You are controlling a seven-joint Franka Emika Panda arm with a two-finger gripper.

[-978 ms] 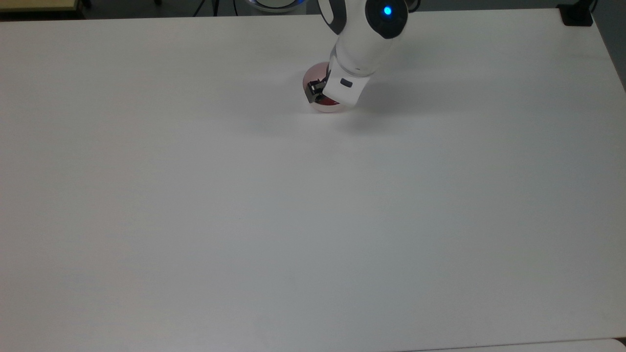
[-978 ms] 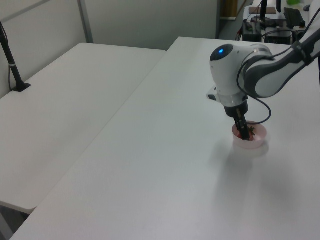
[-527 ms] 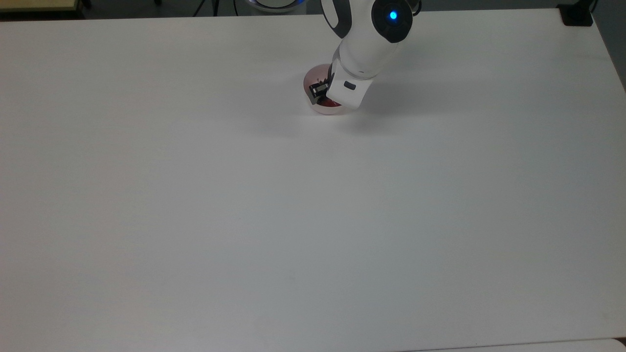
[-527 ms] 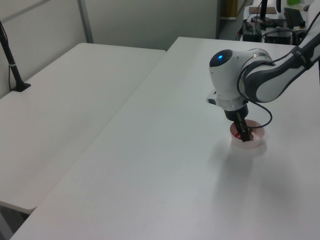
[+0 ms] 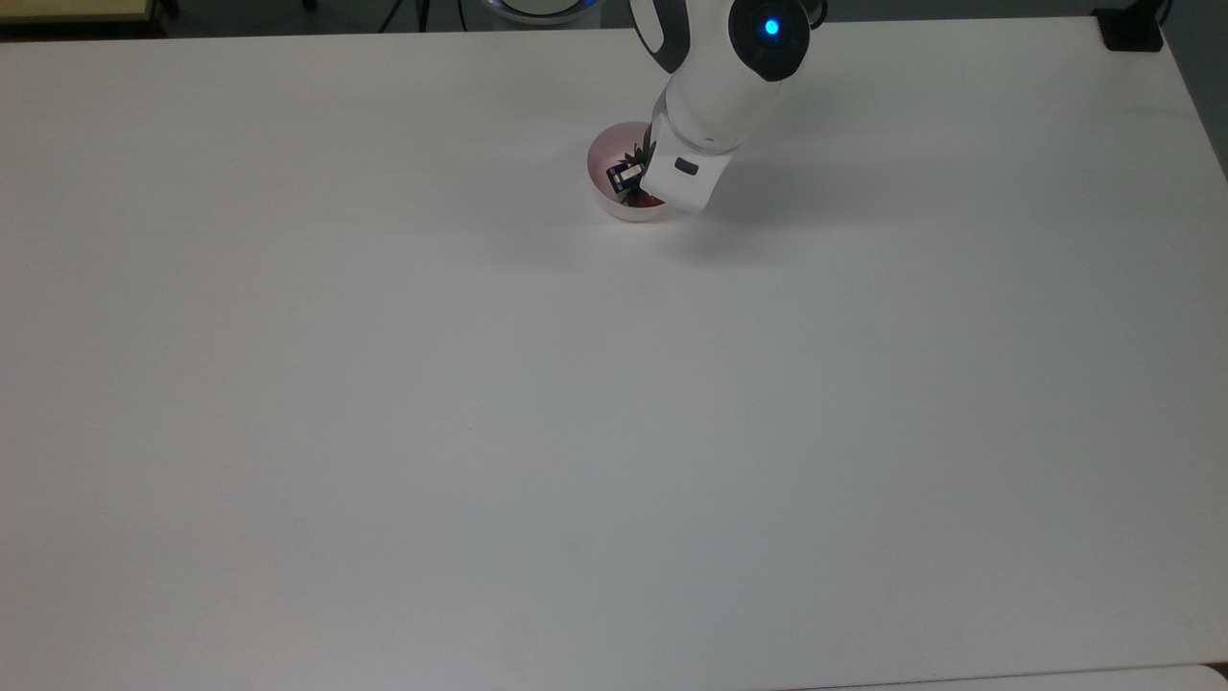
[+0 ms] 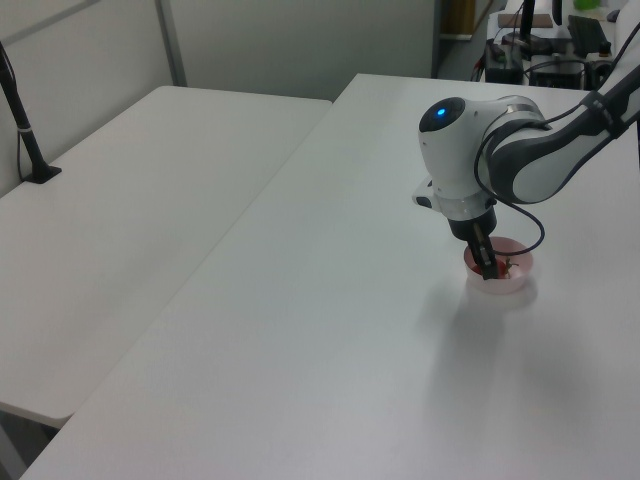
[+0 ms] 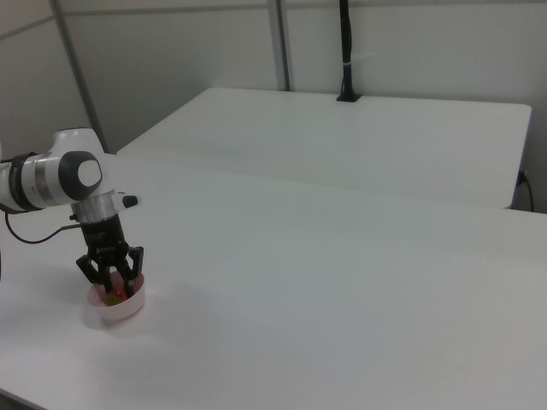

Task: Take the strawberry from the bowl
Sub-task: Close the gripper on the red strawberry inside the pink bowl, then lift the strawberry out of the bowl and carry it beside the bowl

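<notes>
A: Where's the strawberry (image 7: 117,293)?

B: Lying in the pink bowl (image 7: 132,307), red body low inside, green leafy cap toward the top view's upper side. The bowl sits on the white surface (image 5: 480,403).

A: And the gripper (image 7: 111,280)?

B: Reaching down into the bowl. In the right view its 2 fingers (image 7: 135,260) are closed on the fruit, one to either side.

A: So which step?

B: I'd judge it the grasp itself, just made. Next: keep hold of the berry, gently since it's glossy, then lift straight up clear of the rim.
</notes>
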